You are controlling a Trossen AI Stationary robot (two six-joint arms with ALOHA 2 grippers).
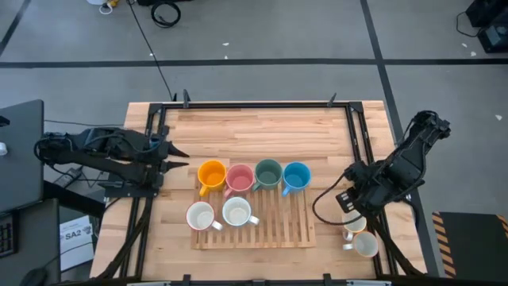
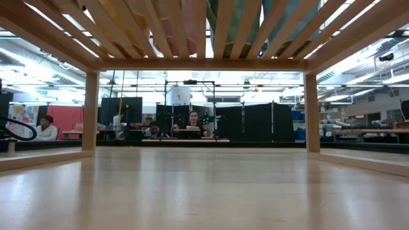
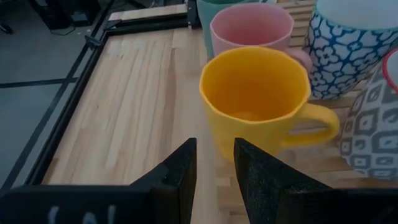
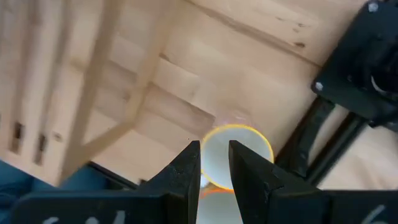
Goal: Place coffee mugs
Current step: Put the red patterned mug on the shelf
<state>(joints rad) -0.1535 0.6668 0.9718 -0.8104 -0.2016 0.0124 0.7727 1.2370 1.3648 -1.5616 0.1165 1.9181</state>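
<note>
On a slatted wooden rack (image 1: 278, 226) stand an orange mug (image 1: 211, 175), a pink mug (image 1: 239, 178), a dark green mug (image 1: 268, 174) and a blue mug (image 1: 296, 176) in a row. Two white mugs (image 1: 200, 215) (image 1: 237, 212) stand in front of them. Two more pale mugs (image 1: 355, 225) (image 1: 364, 245) rest on the table at the right. My left gripper (image 3: 214, 155) hovers left of the orange mug (image 3: 255, 102), narrowly open and with nothing between its fingers. My right gripper (image 4: 214, 158) points down above a pale mug (image 4: 245, 152), narrowly open, touching nothing.
A black metal frame (image 1: 159, 119) runs along the table's edges. Bare tabletop (image 1: 262, 131) lies behind the rack. In the low view, the rack's legs (image 2: 91, 112) stand at either side, and people sit in the room beyond the table.
</note>
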